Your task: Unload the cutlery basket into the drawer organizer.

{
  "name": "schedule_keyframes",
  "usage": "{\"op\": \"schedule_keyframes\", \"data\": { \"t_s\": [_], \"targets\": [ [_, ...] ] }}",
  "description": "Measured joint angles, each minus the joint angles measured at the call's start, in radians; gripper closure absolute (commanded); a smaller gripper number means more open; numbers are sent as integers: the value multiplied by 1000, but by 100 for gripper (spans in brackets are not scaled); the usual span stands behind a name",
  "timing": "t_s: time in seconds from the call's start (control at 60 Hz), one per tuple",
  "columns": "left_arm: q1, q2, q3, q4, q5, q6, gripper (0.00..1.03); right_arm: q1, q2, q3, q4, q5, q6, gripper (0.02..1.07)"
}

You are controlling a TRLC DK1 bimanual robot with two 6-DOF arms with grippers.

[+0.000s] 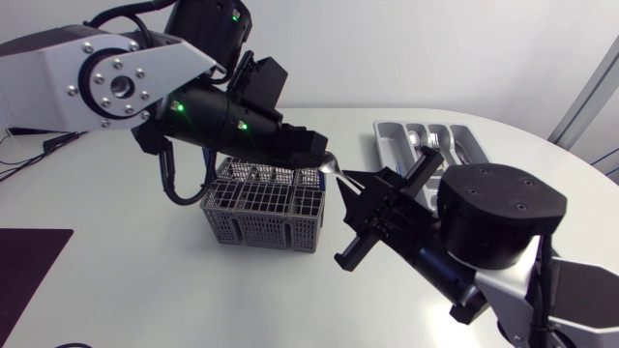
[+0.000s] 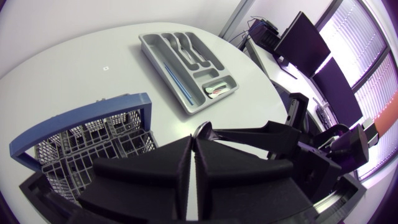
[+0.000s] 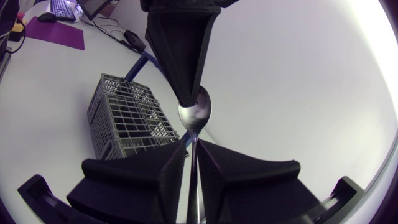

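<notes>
The spoon is held in the air above the tabletop, just past the edge of the cutlery basket on the side toward the drawer organizer. Its bowl is pinched at the tips of the left end effector, whose fingers are closed to a narrow slit. Its handle is clamped between the nearly closed fingers of the right end effector, which faces the left one tip to tip.
</notes>
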State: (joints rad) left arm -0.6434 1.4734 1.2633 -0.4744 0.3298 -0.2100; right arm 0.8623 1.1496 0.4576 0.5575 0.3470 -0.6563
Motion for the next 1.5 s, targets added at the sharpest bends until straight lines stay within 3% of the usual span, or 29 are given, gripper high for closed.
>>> {"op": "schedule_keyframes", "data": {
  "t_s": [0.533, 0.6, 0.733, 0.783, 0.833, 0.917, 1.117, 1.383, 1.5],
  "targets": [
    [0, 0, 0, -7, 3, -4, 99, -6, 11, 0, 4, 18, -2, 101],
    [0, 0, 0, -7, 3, -4, 87, -6, 11, 0, 4, 17, -2, 101],
    [0, -1, 0, -6, 4, -4, 33, -6, 11, 0, 0, 13, -3, 101],
    [3, -3, 0, -6, 4, -4, 18, -7, 10, 0, 0, 2, -3, 101],
    [12, -7, 2, -6, 6, -3, 8, -7, 8, 0, -1, -10, -4, 101],
    [38, -19, 8, 3, 6, 1, 5, -19, -6, -10, -13, -45, -11, 101],
    [125, -79, 47, 24, 6, 37, 5, -190, -122, -57, -150, -254, -31, 101],
    [247, -130, 55, 29, -26, 192, 5, -688, -245, -68, -339, -770, -149, 101],
    [281, -146, 34, 29, -45, 266, 5, -875, -192, -62, -386, -930, -249, 101]
  ]
}}
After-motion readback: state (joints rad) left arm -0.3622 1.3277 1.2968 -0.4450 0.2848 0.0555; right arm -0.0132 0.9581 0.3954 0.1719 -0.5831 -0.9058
